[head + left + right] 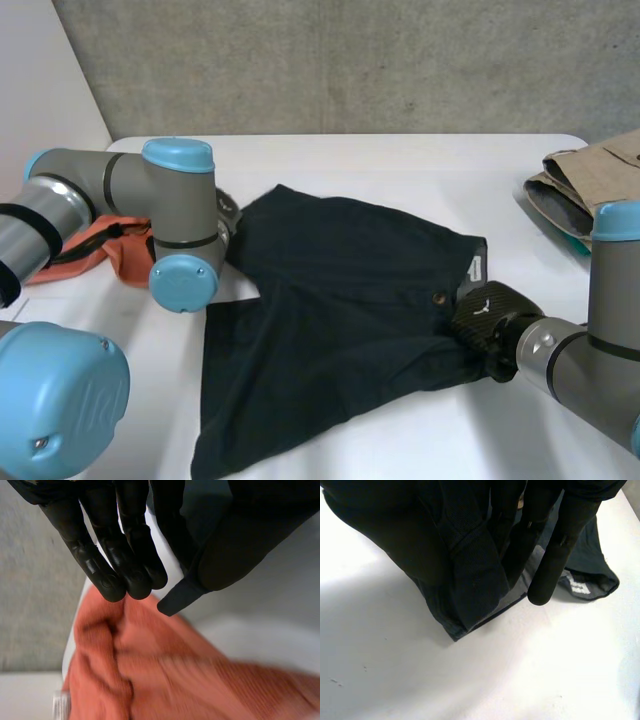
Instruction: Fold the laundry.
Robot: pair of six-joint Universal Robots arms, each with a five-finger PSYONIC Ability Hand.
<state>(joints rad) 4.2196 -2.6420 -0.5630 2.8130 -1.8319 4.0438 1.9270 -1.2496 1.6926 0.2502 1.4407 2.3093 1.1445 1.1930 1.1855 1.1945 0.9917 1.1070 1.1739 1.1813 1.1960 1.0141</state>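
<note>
So the white table (400,160) has three lots of laundry on it. A pair of black shorts (340,320) is spread over the middle of the tabletop, waistband towards the right edge, one leg running to the near edge. An orange garment (120,255) sits crumpled at the left edge. A beige stack of clothes (590,175) sits by the far right corner, well apart from the shorts.

Our left arm (120,182), at the frame's left, and right arm (590,375), at lower right, are matte grey tubes with round light-blue caps (183,283). Our left hand (115,550) is black; our right hand (487,312) shows a woven black texture.
</note>
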